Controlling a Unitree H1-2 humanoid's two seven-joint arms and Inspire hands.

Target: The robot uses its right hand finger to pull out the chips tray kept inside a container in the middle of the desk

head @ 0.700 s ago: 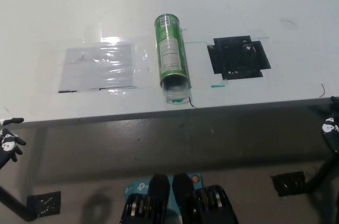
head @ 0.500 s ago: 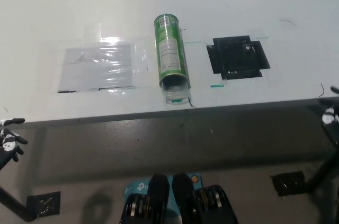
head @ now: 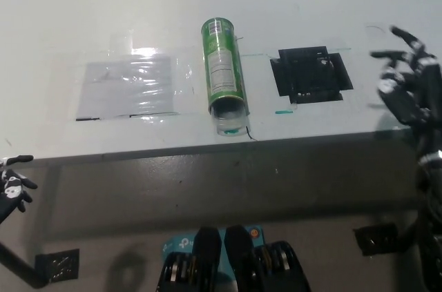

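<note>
Green chips container [head: 224,67] lies on its side mid white surface [head: 62,16], open mouth facing near edge; clear tray [head: 229,123] just protrudes. Your right robot hand [head: 407,85] hovers at right edge, fingers spread, empty. Black tape patch [head: 311,74] lies between. Left robot hand [head: 10,185] low at left, off surface, grip unclear.

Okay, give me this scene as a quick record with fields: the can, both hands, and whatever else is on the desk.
container: green chips can lying on its side mid-desk, open mouth toward the near edge
tray: clear tray end showing at the mouth
right hand: black, raised over the desk's right edge, fingers spread, holding nothing
left hand: black, resting low at far left
other: black tape patch; clear plastic sheet
</note>
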